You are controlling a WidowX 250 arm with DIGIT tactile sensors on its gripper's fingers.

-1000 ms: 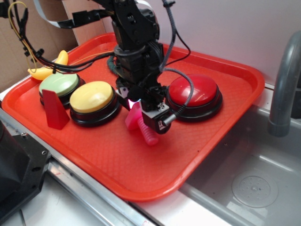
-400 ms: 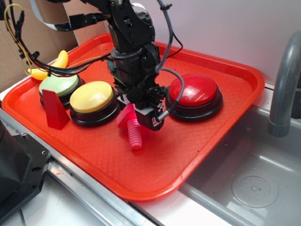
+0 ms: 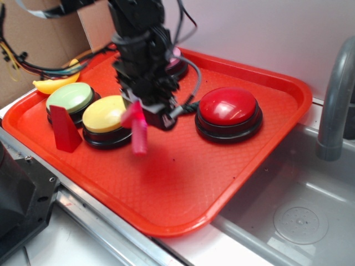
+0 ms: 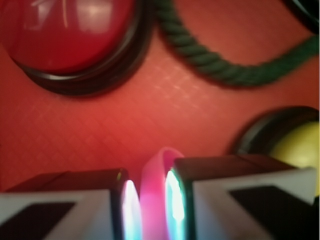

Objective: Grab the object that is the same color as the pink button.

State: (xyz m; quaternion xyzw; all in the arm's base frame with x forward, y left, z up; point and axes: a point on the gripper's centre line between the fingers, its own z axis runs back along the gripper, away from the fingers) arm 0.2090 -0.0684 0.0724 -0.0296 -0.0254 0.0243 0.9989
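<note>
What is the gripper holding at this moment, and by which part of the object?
The gripper holds the pink toy bolt by its flat head, pinched between the two fingers; the ribbed shaft hangs down free above the red tray.

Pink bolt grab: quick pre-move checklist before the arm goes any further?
1. Right target: the pincer holds the pink bolt, not the red wedge. Ok.
2. Grip: the wrist view shows the bolt's head squeezed between both fingers. Ok.
3. Lift: the bolt hangs shaft-down, apparently off the tray. Ok.
4. Grip depth: only the head is clamped and the shaft dangles free; security of hold cannot tell.
5. Neighbours: the yellow button sits right beside the bolt. Not ok for sideways moves; go up first.
6. Cable: the green cord lies on the tray below the pincer. Snag risk cannot tell.
</note>
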